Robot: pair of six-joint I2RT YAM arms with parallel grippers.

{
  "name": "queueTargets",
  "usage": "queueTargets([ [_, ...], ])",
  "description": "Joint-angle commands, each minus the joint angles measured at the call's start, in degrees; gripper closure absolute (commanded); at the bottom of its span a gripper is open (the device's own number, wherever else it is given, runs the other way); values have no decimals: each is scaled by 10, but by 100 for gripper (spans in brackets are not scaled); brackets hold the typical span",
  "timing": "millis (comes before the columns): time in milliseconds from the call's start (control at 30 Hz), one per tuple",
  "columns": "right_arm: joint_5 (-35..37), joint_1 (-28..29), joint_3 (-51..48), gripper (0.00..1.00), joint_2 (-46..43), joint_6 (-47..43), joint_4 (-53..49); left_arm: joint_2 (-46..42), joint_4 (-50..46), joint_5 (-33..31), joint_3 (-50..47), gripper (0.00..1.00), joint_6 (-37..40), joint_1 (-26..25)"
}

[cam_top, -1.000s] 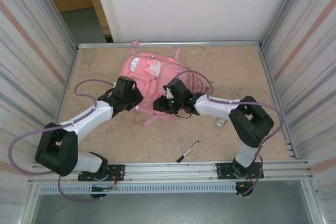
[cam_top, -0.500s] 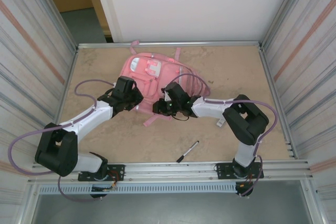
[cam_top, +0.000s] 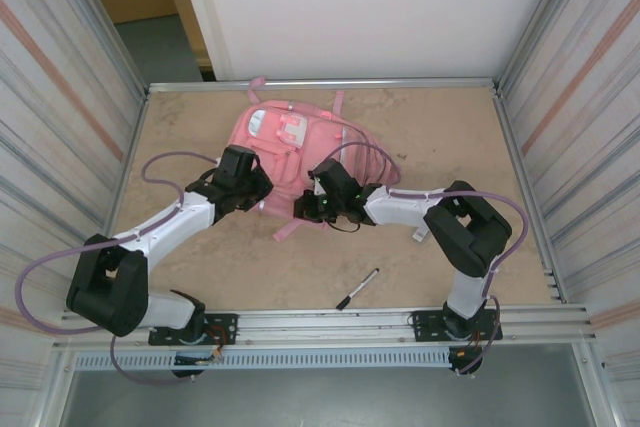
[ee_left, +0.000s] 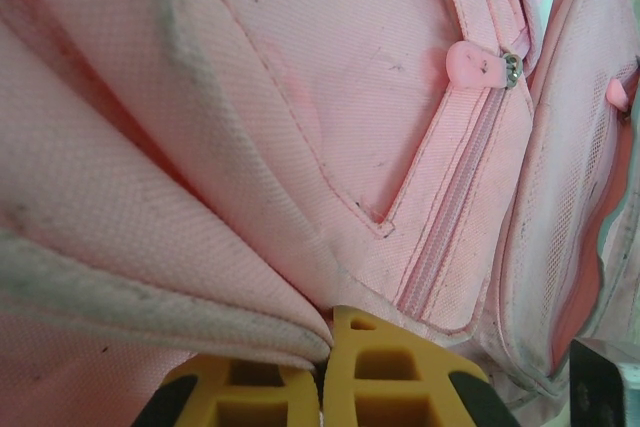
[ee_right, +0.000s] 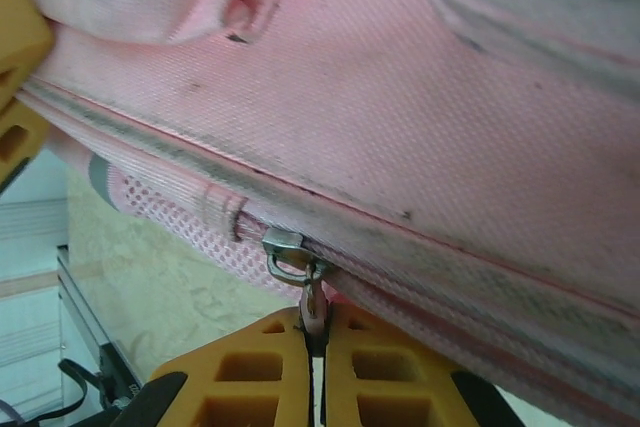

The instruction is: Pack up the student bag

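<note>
Left tool (ee_left: pixel 323 372) pinches the fabric of the pink bag (cam_top: pixel 285 142), which lies on the surface (cam_top: pixel 445 137) just ahead of both tools; right tool (ee_right: pixel 314 367) clamps its zip pull (ee_right: pixel 313 305).

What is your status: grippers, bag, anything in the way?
Left gripper shut on a fold of the student bag. Right gripper shut on its zipper pull. Pen apart on the table, not in the way.
</note>
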Motion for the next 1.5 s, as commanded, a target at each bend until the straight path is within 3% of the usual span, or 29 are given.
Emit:
queueTargets([
  [0,53,-1,10,100,-20,-15,-104,-35,-1,22,5,100,25,5],
  [167,96,-19,22,100,-43,-41,-240,-52,5,23,-18,100,26,35],
  [400,179,-56,-14,100,-84,-82,-334,-55,25,33,-37,100,54,94],
  [500,199,-83,-35,100,-108,-101,-347,-28,29,75,-27,100,80,143],
  [667,237,-99,-41,100,-151,-182,-372,64,4,131,53,100,202,193],
  [800,207,-87,-8,100,-154,-249,-368,156,-58,151,163,100,262,217],
  [833,197,-82,1,100,-151,-261,-363,178,-60,163,189,94,265,225],
  [900,162,-69,19,100,-142,-279,-353,209,-67,184,232,64,259,240],
  [933,139,-64,33,100,-136,-284,-349,221,-72,199,250,55,248,247],
  [1000,107,-52,58,100,-123,-286,-345,224,-95,224,277,49,224,255],
  [1133,115,-32,89,100,-107,-288,-352,157,-132,210,238,45,190,239],
  [1267,162,-43,75,99,-116,-278,-378,63,-129,178,139,43,153,174],
  [1300,158,-52,66,89,-119,-281,-381,44,-128,160,120,43,143,150],
  [1333,153,-59,61,85,-120,-284,-382,29,-124,142,105,43,131,124],
  [1467,138,-70,71,78,-118,-270,-381,7,-72,77,60,44,69,28],
])
